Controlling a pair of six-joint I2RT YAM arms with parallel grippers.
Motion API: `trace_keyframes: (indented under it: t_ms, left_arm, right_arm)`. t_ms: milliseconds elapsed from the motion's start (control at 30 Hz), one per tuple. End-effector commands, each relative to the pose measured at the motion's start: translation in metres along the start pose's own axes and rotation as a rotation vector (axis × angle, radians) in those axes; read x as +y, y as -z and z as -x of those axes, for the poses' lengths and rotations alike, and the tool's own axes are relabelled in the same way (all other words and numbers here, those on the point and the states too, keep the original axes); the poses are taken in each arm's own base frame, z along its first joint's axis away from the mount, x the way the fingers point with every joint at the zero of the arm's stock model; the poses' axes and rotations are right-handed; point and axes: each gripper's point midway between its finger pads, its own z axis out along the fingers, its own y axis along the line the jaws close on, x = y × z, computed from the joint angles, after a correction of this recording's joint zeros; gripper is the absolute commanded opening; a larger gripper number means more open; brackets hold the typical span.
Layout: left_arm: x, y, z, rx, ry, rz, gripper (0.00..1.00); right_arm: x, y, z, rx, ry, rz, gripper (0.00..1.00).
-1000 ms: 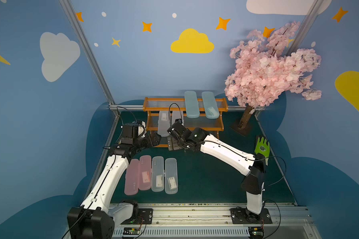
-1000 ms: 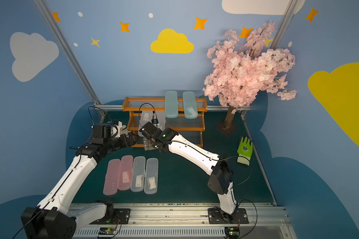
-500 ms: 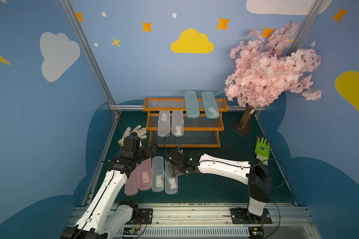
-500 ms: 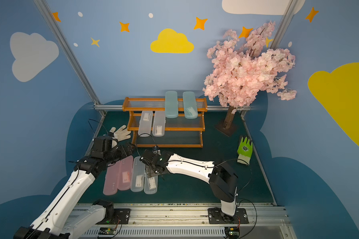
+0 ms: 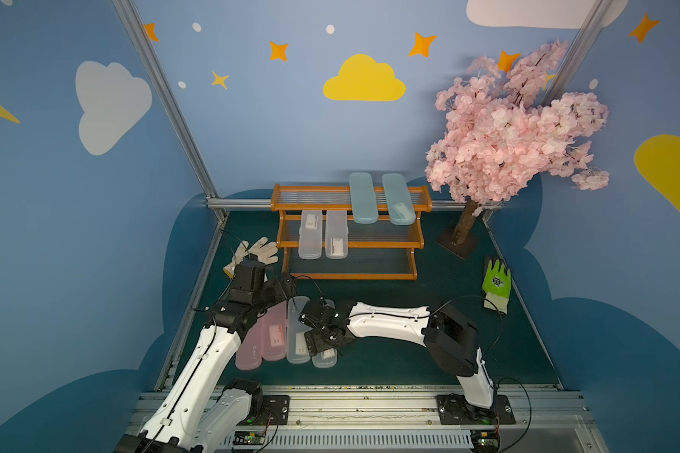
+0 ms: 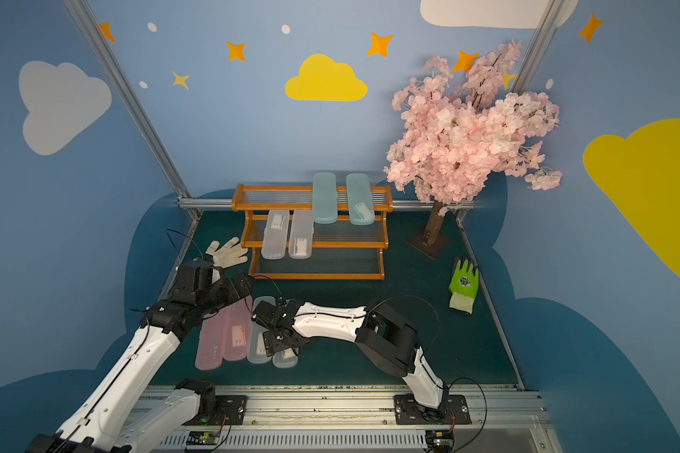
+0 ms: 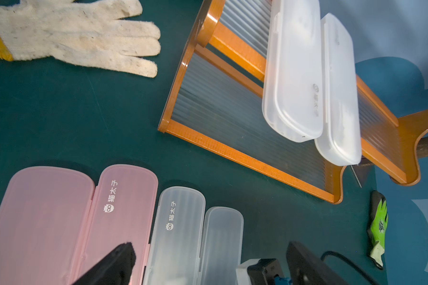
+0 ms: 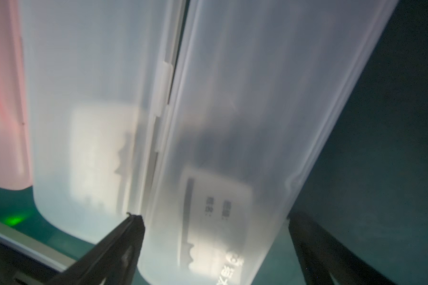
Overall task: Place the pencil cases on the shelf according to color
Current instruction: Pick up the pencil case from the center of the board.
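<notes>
Blue booth walls with painted clouds surround a dark green table (image 5: 389, 290); at its back stands an orange shelf (image 5: 385, 244), with two blue pencil cases (image 5: 363, 198) side by side on the top tier and two clear pencil cases (image 5: 310, 234) on the middle tier. Near the front lies a row of two pink pencil cases (image 5: 274, 337), a clear case (image 5: 297, 337) and an end clear case (image 5: 326, 359). The right claw (image 8: 213, 218) is low and spread wide, one finger at each long side of that end case. The left claw (image 7: 209, 246), likewise spread, hangs above the row holding nothing. Also present: a white glove (image 5: 258, 251) by the shelf's left end, a green glove (image 5: 496, 280) to the right, and a pink blossom tree (image 5: 507, 137) in the back right corner.
</notes>
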Motion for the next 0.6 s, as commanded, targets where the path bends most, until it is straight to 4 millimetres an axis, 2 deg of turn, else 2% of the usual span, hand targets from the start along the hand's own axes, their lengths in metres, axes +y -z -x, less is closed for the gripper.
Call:
trace_keyframes:
  t_ms: [0,167,300,433,567]
  left_arm:
    - [-0.003,-0.006,-0.002,0.027,-0.011,-0.004,1.0]
    - [-0.01,-0.016,-0.008,0.064,-0.03,-0.009,1.0]
    - [-0.016,-0.024,-0.011,0.081,-0.05,-0.006,1.0]
    - [-0.018,-0.026,-0.01,0.06,-0.043,0.0,1.0]
    - [-0.016,-0.024,-0.005,0.028,-0.057,0.015,1.0]
  right_arm:
    - [-0.011,-0.005,-0.002,0.025,-0.013,-0.049,0.98]
    - [-0.052,-0.009,-0.016,0.068,-0.047,-0.159,0.97]
    - [-0.08,0.004,-0.026,0.042,-0.039,-0.193,0.95]
    - [-0.094,0.021,-0.035,-0.011,-0.027,-0.169,0.96]
    - [-0.099,0.034,-0.04,-0.065,0.015,-0.119,0.97]
